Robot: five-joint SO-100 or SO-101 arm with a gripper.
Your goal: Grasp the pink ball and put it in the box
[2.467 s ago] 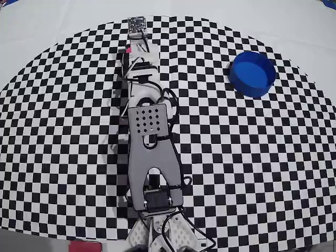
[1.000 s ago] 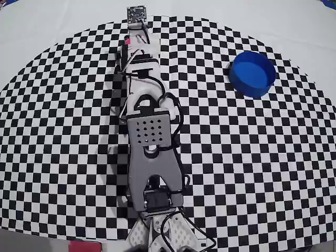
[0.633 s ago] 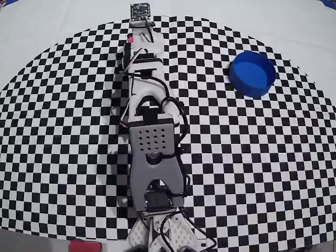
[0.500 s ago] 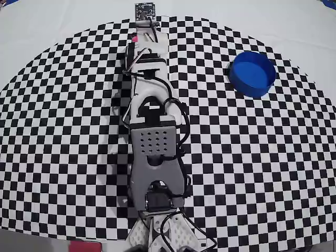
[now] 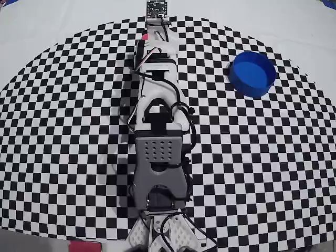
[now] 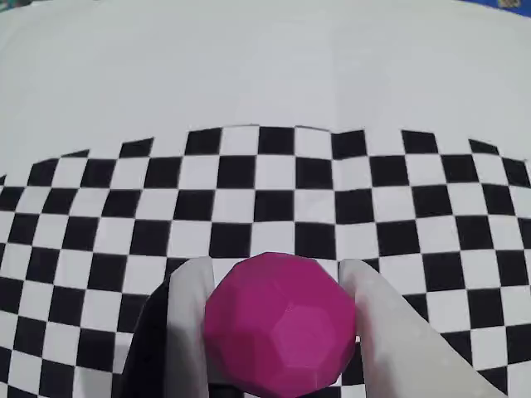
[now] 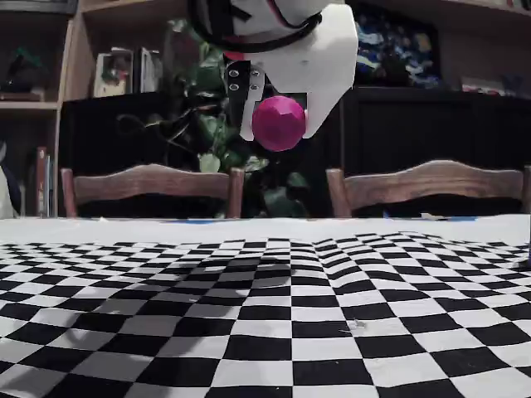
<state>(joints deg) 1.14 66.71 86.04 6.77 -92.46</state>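
A: Wrist view: claw (image 6: 278, 332) clamped on the pink ball (image 6: 280, 325), one white finger (image 6: 189, 319) touching each side.

B: Off the bench (image 7: 265, 332)?

A: Yes, fixed view shows the ball (image 7: 278, 123) well above the checkered cloth (image 7: 249, 282).

B: Box?

A: Overhead: blue box (image 5: 252, 73) sits at right, well apart from the arm (image 5: 159, 131). Ball there is probably the pink sliver (image 5: 143, 38) near the top; mostly hidden.

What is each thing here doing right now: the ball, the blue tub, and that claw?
pink ball: clamped between the fingers, lifted clear of the checkered cloth.
box: upright, open, empty, off to the right in the overhead view.
tool: shut on the ball, raised.
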